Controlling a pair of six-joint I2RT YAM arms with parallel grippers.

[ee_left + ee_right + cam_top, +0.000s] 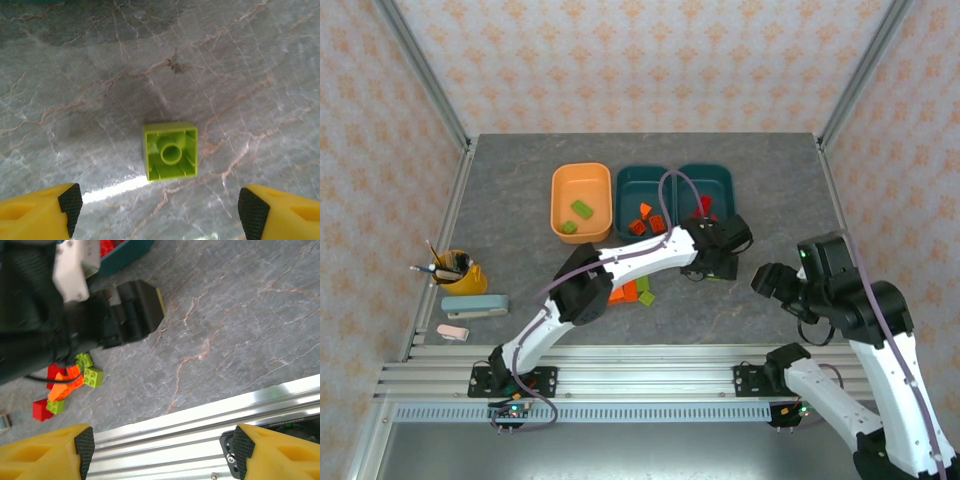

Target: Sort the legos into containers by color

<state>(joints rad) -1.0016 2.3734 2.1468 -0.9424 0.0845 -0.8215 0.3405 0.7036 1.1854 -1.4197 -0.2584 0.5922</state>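
Sorted: green legos [581, 209] in the light orange tub [563, 185]; orange ones in the middle teal tub [626, 182]; red in the right teal tub [724, 181].
To sort: mixed pile [634, 293] on the worktop [520, 200]; a lime brick [170, 151].
Left fingers [69, 202]: wide, straddling that upturned brick, not touching it.
Right fingers [84, 445]: wide, empty.

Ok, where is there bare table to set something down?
Bare: the strip behind the orange tub and teal tubs, and the patch from that tub to the pencil cup. Crowded: the loose legos under the left arm.
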